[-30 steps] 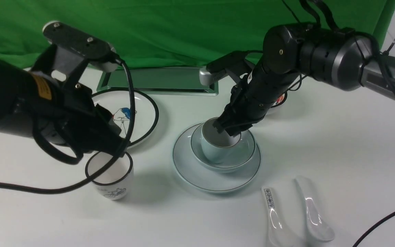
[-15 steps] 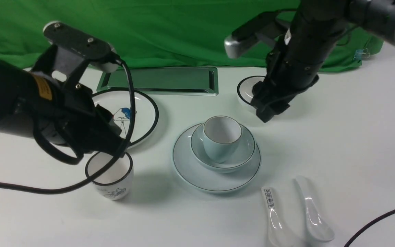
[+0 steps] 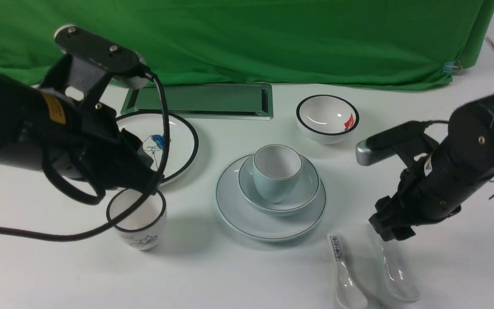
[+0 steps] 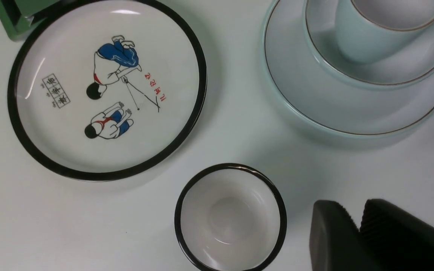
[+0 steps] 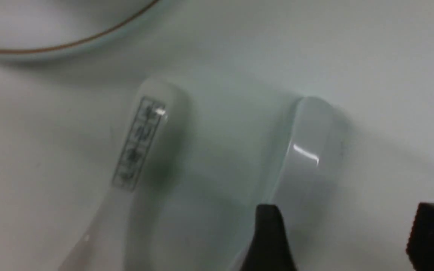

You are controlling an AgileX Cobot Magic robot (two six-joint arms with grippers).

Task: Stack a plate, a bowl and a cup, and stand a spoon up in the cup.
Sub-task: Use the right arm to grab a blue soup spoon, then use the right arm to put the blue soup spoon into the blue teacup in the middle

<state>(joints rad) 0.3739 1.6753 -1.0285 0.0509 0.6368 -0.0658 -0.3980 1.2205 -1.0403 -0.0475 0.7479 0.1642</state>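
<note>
i am hovering my right claw [image 5: 349, 241] just above the spoon [image 5: 307, 150], with its jaws spread wide and gripping nothing. the spoon is lying flat on the surface [image 3: 444, 141], near my side and to the right of the stack. its handle tip is pointing toward the stack and its scoop end toward me. the handle is showing between my 2 fingers, closer to 1 of them. the labelled spoon [image 3: 341, 266] is lying just beside it on the left, not touching.

the cup [image 3: 277, 171] is sitting upright in the bowl [image 3: 311, 189], and the bowl is resting on the plate [image 3: 238, 214], so only the spoon is waiting. my left claw [image 4: 362, 229] is looking closed on nothing, near the black-rimmed cup [image 4: 230, 218].

i am judging the spoon to be light, rigid, glazed and slick, and likely to chip if dropped. i am thinking the best hold is across the narrow sides of the handle, about midway along. a firm, centred squeeze there should stop it squirting out or swinging into its neighbour.
</note>
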